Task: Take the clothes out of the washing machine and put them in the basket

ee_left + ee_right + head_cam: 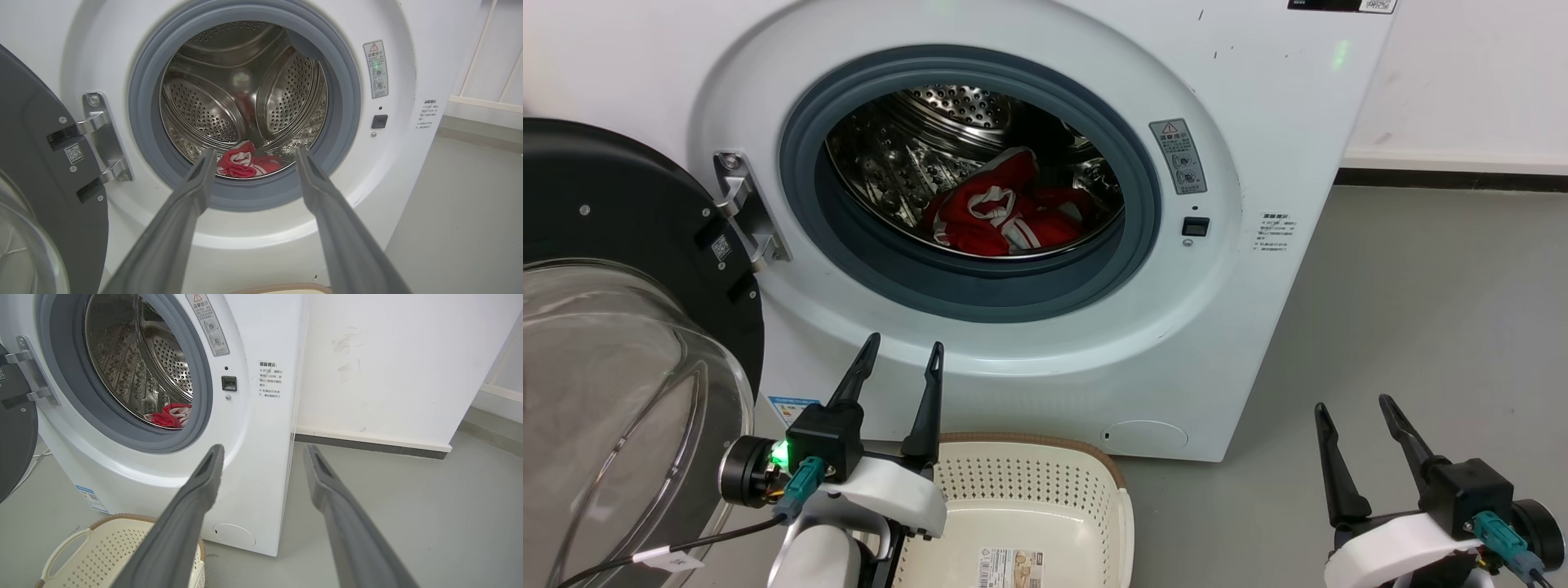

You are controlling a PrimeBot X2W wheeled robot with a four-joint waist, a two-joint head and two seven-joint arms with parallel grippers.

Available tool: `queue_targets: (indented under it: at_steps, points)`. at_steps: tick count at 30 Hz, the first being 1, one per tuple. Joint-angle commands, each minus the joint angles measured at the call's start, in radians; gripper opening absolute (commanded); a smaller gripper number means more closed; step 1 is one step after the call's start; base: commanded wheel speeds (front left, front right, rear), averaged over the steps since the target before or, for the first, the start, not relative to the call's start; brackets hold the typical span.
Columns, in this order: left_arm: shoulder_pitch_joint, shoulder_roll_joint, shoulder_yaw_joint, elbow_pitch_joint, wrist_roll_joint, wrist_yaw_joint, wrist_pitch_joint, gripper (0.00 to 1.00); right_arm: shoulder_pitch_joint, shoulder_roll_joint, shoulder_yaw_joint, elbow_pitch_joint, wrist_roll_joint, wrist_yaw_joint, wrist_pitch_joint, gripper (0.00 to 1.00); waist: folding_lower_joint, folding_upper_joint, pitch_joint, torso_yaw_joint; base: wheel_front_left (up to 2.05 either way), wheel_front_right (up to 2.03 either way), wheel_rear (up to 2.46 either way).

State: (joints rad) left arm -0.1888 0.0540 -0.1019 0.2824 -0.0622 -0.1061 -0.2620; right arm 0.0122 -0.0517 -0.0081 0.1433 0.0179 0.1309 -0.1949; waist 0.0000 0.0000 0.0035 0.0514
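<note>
Head view: clothes (1005,208) bunched at the bottom of the drum, nothing grabbed yet.
They sit up ahead of the left gripper (905,343), inside the washing machine (1241,327) past its grey porthole rim. They look soft, light and floppy, so I'd pinch a raised fold on top. The basket (1029,445) is right below that gripper. Both it and the right gripper (1352,403) are spread wide, holding nothing.

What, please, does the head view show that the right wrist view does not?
Head view, not right wrist: the open left hand and the door's glass bowl. Right wrist, not head: a side handle of the basket. Both: the washing machine, the red clothes in its drum, the basket and the open right hand.
</note>
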Motion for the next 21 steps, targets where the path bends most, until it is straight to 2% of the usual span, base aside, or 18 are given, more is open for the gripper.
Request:
queue_targets:
  at_steps: [1, 21]
  points:
    - [-0.008, 0.0, 0.001, 0.002, -0.004, -0.003, -0.004, 1.0, 0.011, 0.003, 0.0, 0.002, 0.007, 0.0, -0.007, 1.0, 0.0, 0.0, 0.001, 0.0, 0.0, 0.0, 0.0]
    - [-0.037, -0.003, 0.004, 0.005, -0.008, -0.001, -0.004, 1.0, -0.019, 0.003, 0.001, -0.017, 0.017, 0.0, -0.006, 1.0, 0.0, 0.0, 0.042, -0.001, 0.0, 0.0, 0.0]
